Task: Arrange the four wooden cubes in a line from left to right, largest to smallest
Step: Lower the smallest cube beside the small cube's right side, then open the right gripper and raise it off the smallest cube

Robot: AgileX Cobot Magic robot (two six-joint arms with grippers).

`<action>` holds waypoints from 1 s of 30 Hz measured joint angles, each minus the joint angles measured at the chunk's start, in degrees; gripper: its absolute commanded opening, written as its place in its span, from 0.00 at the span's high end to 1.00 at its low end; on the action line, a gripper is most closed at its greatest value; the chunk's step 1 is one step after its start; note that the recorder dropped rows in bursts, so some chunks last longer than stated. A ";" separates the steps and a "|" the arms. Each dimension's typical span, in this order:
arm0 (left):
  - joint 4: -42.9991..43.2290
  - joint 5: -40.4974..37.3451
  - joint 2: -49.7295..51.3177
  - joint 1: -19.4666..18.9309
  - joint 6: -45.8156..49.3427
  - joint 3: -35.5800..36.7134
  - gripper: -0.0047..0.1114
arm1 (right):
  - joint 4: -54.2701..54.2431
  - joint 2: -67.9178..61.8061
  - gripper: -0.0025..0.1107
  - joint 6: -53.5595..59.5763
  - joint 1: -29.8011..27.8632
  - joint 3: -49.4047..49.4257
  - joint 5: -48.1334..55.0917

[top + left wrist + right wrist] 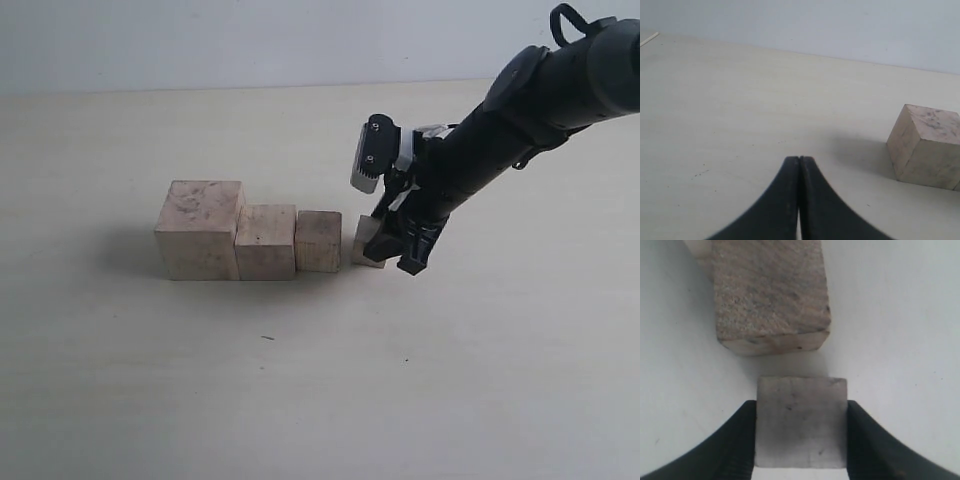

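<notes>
Three pale wooden cubes stand in a row on the table: the largest cube (200,229) at the left, the second cube (266,241) touching it, then the third cube (319,241). The smallest cube (366,241) sits just right of the third, a narrow gap between them. My right gripper (392,247) is shut on the smallest cube (801,422), one black finger on each side, with the third cube (769,295) just ahead. My left gripper (799,159) is shut with nothing in it; the largest cube (926,145) stands off to its side. The left arm is out of the exterior view.
The right arm (520,110) slants down from the upper right over the table (300,380). A pale wall runs along the table's far edge (250,88).
</notes>
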State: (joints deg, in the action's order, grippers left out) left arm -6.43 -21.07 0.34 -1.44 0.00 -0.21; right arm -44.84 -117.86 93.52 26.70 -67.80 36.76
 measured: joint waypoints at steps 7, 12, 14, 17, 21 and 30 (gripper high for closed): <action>0.00 0.00 0.00 0.00 0.00 0.00 0.96 | -2.42 -0.97 0.98 1.91 0.00 -0.25 0.96; 0.00 0.00 0.00 0.00 0.00 0.00 0.96 | -4.06 -1.12 0.98 3.64 0.00 -0.25 1.92; 0.00 0.00 0.00 0.00 0.00 0.00 0.96 | -4.43 -1.12 0.98 5.39 0.00 -0.25 2.75; 0.00 0.00 0.00 0.00 0.00 0.00 0.96 | -4.55 -1.12 0.98 6.52 0.00 -0.25 3.49; 0.00 0.00 0.00 0.00 0.00 0.00 0.96 | -4.55 -1.12 0.98 6.73 0.00 -0.25 3.49; 0.00 0.00 0.00 0.00 0.00 0.00 0.96 | -4.55 -1.16 0.86 6.84 0.00 -0.25 3.23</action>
State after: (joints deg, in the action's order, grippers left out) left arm -6.43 -21.07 0.34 -1.44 0.00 -0.21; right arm -49.38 -119.02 100.37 26.70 -68.04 39.99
